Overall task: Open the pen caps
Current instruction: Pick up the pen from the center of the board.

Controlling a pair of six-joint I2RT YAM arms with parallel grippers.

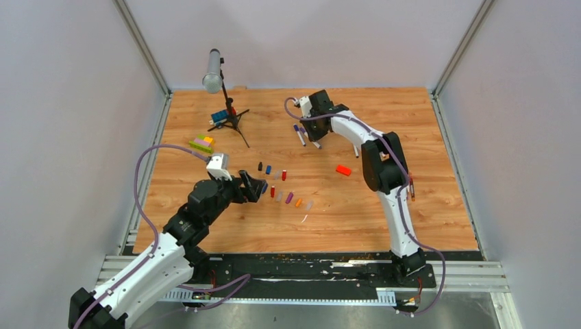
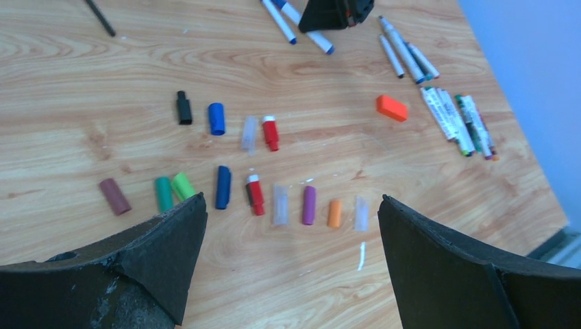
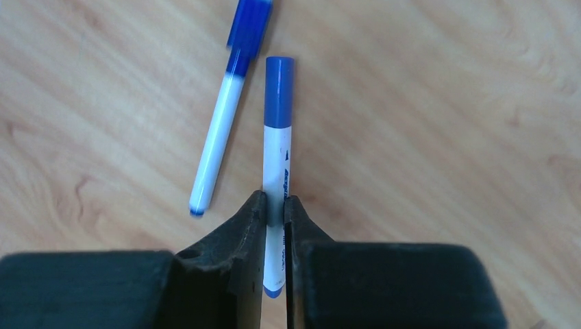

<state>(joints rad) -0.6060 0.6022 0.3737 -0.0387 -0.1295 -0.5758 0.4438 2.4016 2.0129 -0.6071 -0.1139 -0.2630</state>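
My right gripper [image 3: 275, 205] is shut on the white barrel of a pen [image 3: 277, 157] that wears a blue cap [image 3: 279, 92], low over the far table. A second blue-capped pen [image 3: 218, 140] lies beside it. In the left wrist view, loose pen caps lie in two rows: black [image 2: 183, 107], blue [image 2: 216, 118], red [image 2: 270, 132], brown [image 2: 114, 196], green [image 2: 163, 194], purple [image 2: 309, 205], orange [image 2: 334, 213] and clear ones. My left gripper [image 2: 292, 199] hovers open just near of them, holding nothing. More pens [image 2: 458, 120] lie at the right.
A grey microphone [image 1: 213, 70] on a black tripod stands at the back left, with stacked coloured bricks [image 1: 202, 144] near it. An orange-red block [image 1: 343, 170] lies right of the caps. Grey walls close in the table on three sides.
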